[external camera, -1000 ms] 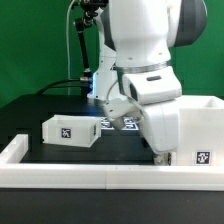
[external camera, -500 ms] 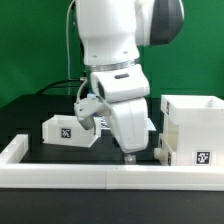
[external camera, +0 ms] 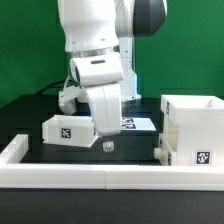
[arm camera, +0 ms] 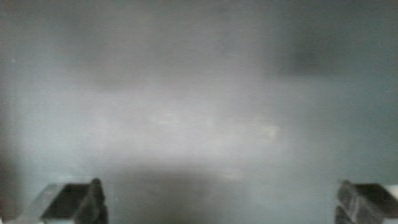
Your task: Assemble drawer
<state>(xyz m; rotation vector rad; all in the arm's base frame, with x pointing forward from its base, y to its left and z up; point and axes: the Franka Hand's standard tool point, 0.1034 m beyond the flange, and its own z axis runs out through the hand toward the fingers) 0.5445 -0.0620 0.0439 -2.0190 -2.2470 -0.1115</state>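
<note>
The drawer (external camera: pixel 68 131), a low white open-topped box with a tag on its side, sits on the black table at the exterior view's left. The taller white housing block (external camera: pixel 193 128) with a tag stands at the exterior view's right. My gripper (external camera: pixel 108 146) hangs just above the table between them, close beside the drawer's right end and touching nothing. In the wrist view the two fingertips (arm camera: pixel 75 200) stand far apart at the frame's edges with only blurred grey surface between them. The gripper is open and empty.
A long white border rail (external camera: pixel 100 178) runs along the table's front, with a raised end at the exterior view's left (external camera: pixel 14 152). The marker board (external camera: pixel 136 124) lies flat behind the gripper. A black cable hangs at the back left.
The arm has swung from the housing block toward the exterior view's left, and the gripper now hangs next to the drawer. The drawer and housing have not moved.
</note>
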